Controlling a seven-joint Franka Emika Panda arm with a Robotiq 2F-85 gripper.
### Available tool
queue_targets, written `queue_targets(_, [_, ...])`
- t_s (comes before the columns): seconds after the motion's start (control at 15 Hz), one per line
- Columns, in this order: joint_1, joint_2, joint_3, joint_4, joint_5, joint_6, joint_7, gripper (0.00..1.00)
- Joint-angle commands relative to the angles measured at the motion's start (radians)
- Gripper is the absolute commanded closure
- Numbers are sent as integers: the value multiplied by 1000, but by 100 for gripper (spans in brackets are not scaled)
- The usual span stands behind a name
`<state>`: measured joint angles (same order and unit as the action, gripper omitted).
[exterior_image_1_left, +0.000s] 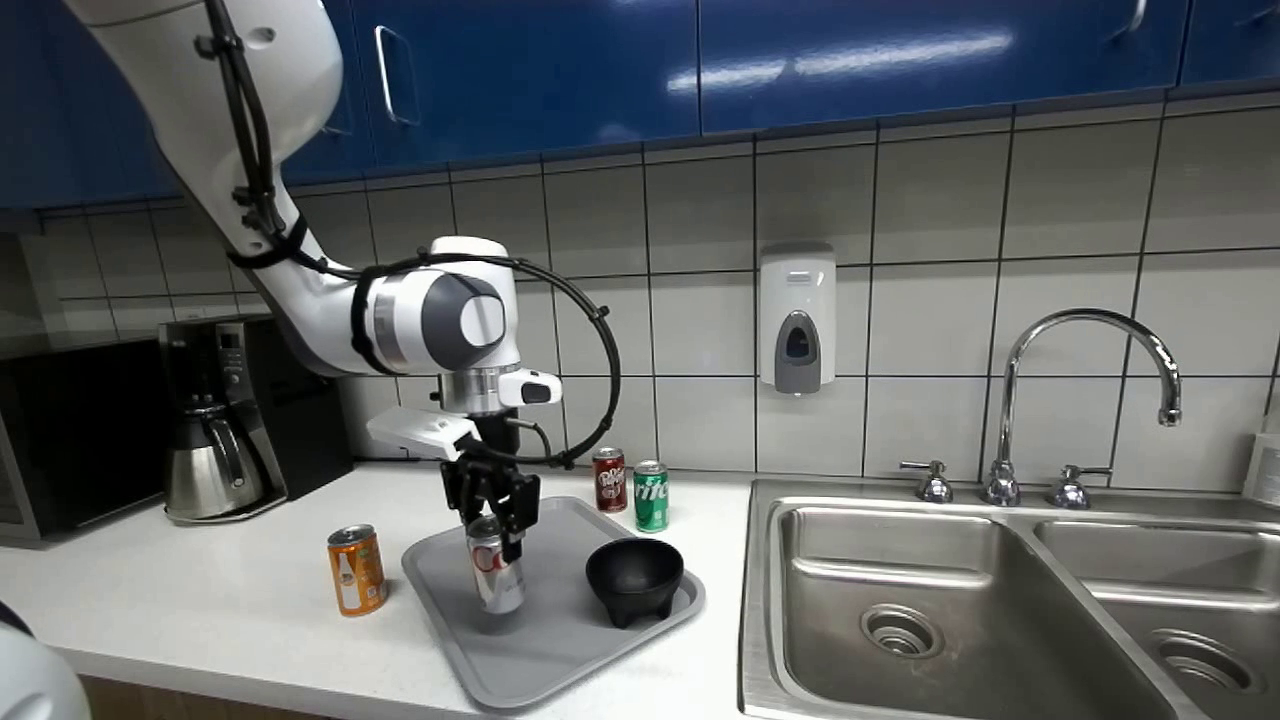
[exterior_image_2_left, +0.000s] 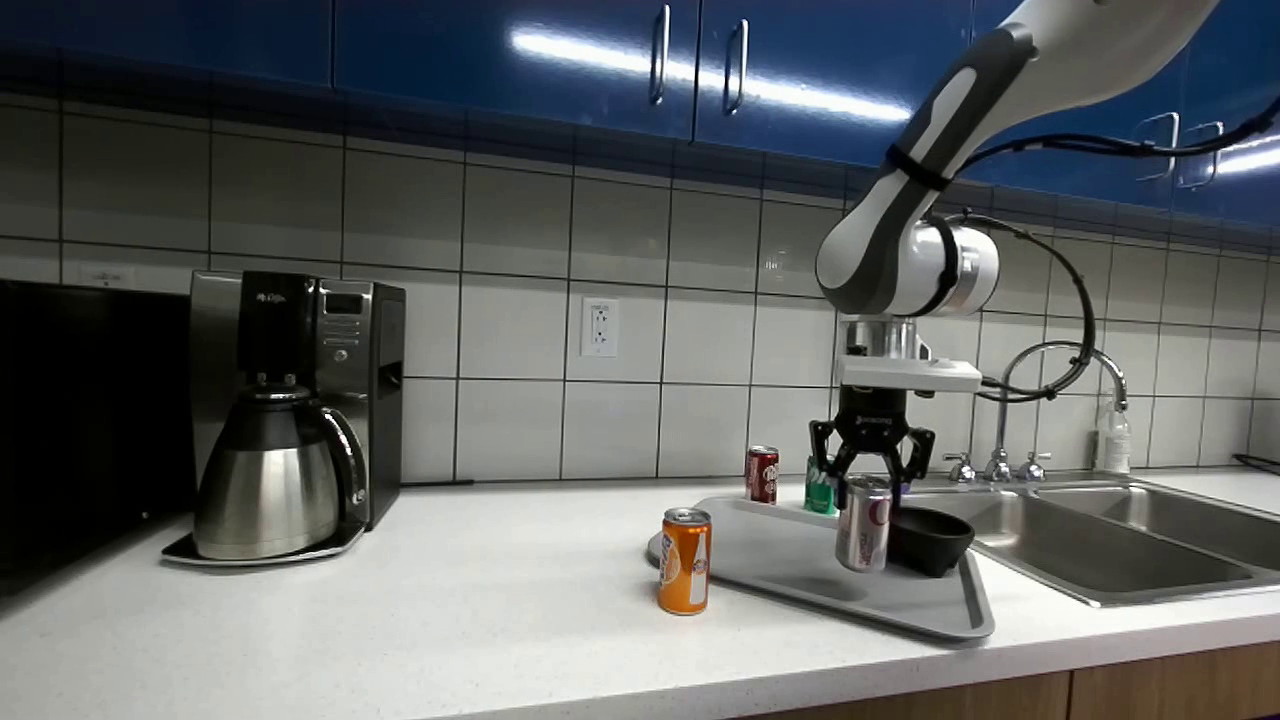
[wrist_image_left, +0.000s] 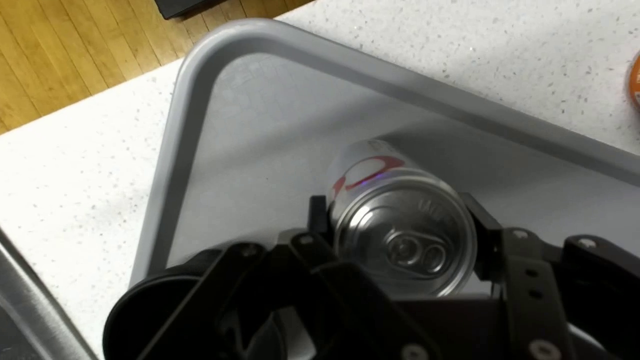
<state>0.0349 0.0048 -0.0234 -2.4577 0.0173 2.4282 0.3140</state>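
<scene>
My gripper (exterior_image_1_left: 493, 535) is shut on a silver can with red lettering (exterior_image_1_left: 495, 582), one finger on each side near its top. The can hangs slightly tilted, a little above a grey tray (exterior_image_1_left: 555, 670). In an exterior view the can (exterior_image_2_left: 863, 540) shows below the gripper (exterior_image_2_left: 870, 485), with a gap to the tray (exterior_image_2_left: 765, 572). In the wrist view the can's lid and pull tab (wrist_image_left: 407, 240) lie between the fingers. A black footed bowl (exterior_image_1_left: 635, 578) stands on the tray beside the can, and is partly hidden by the gripper in the wrist view (wrist_image_left: 145, 310).
An orange can (exterior_image_1_left: 357, 570) stands on the counter beside the tray. A dark red can (exterior_image_1_left: 609, 482) and a green can (exterior_image_1_left: 651, 497) stand behind the tray near the tiled wall. A metal sink (exterior_image_1_left: 765, 600) and a coffee maker (exterior_image_2_left: 385, 400) flank the area. Blue cabinets (exterior_image_1_left: 540, 70) hang above.
</scene>
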Motion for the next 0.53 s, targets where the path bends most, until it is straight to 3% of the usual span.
queue_targets(0.0, [3, -33, 26, 2, 38, -13, -51, 62])
queue_targets(0.47, [31, -40, 66, -4, 59, -14, -110, 62])
